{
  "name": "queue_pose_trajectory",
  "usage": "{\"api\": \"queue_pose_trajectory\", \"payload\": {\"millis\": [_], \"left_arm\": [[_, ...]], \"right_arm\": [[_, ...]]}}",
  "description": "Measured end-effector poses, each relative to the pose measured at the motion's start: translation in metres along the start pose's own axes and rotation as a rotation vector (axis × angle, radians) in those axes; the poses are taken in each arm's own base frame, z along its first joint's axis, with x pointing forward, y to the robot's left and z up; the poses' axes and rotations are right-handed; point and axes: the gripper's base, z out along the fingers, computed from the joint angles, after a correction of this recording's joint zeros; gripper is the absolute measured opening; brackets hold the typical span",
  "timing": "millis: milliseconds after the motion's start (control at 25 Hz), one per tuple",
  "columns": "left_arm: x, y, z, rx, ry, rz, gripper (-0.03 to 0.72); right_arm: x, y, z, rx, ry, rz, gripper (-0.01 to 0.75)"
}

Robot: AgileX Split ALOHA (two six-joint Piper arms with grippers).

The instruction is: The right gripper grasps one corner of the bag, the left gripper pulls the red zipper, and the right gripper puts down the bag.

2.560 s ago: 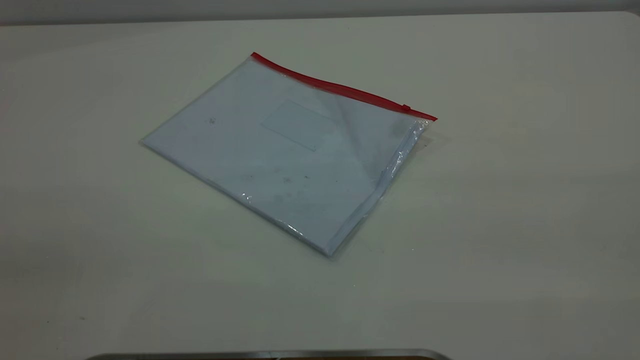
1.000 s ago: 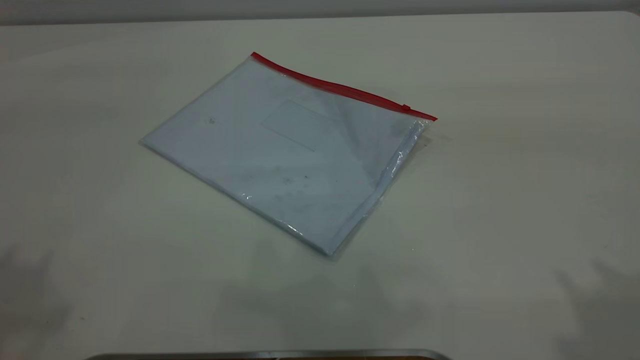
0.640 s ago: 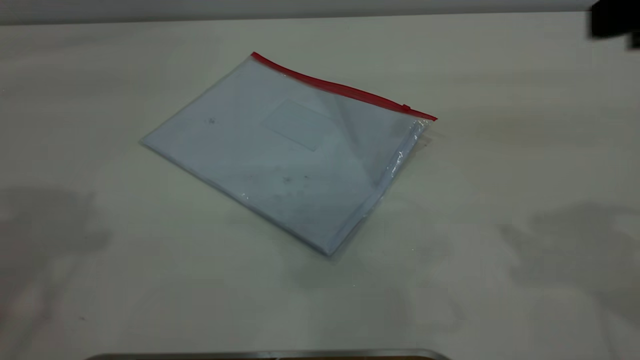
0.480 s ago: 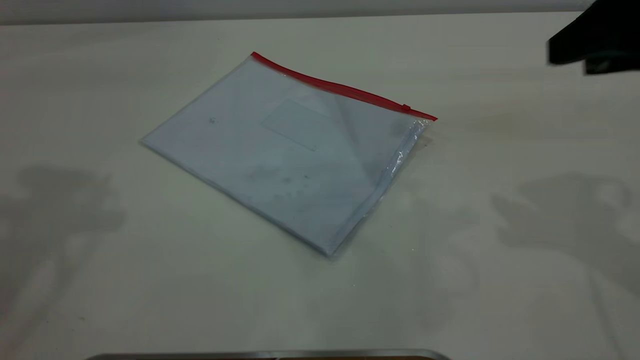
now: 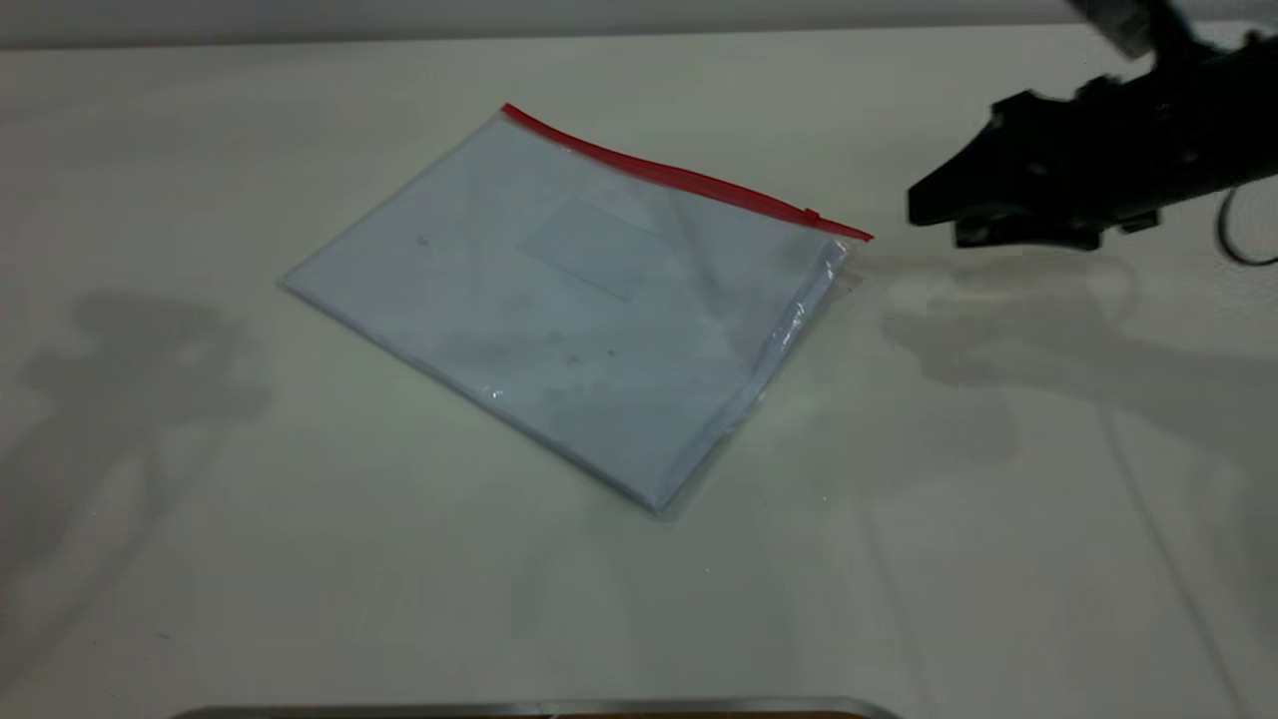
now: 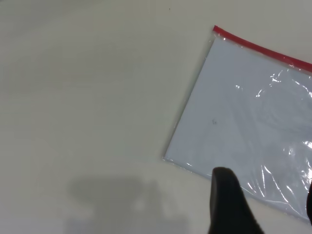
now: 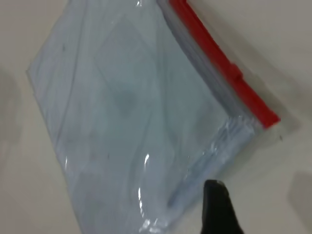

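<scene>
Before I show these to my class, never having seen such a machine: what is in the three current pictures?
It is a table robot with two arms ending in claws. The wide picture comes from an outside camera; the others from cameras on each wrist. On the table lies a clear bag edged by a red zipper with a small slider. The black right gripper hovers beside the bag's zipper corner, not touching it. The left gripper hangs near the bag's opposite side, outside the wide picture. Nothing is held.
</scene>
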Motion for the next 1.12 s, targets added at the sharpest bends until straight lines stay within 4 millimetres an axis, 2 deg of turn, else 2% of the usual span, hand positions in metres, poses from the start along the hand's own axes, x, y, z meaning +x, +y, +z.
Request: {"api": "queue_pose_trajectory", "payload": {"millis": [320,680,960,1040,1120], "left_arm": [[-0.001,0.000,0.000,-0.001,-0.003,0.001,0.447],[-0.001,0.000,0.000,-0.002,-0.004,0.006,0.447],[-0.001,0.000,0.000,-0.003,-0.004,0.007,0.447],[-0.001,0.000,0.000,-0.003,-0.004,0.007,0.447],[-0.001,0.000,0.000,-0.003,-0.005,0.007,0.447]], "right_arm": [[-0.003,-0.023,0.042,-0.084,-0.003,0.016,0.499],[0.002,-0.014,0.083,-0.122,0.033,-0.018,0.499],[-0.006,-0.001,0.093,-0.149,0.025,-0.059,0.497],[-0.007,0.000,0.094,-0.151,0.023,-0.065,0.475],[-0.007,0.002,0.095,-0.151,0.027,-0.068,0.413]]}}
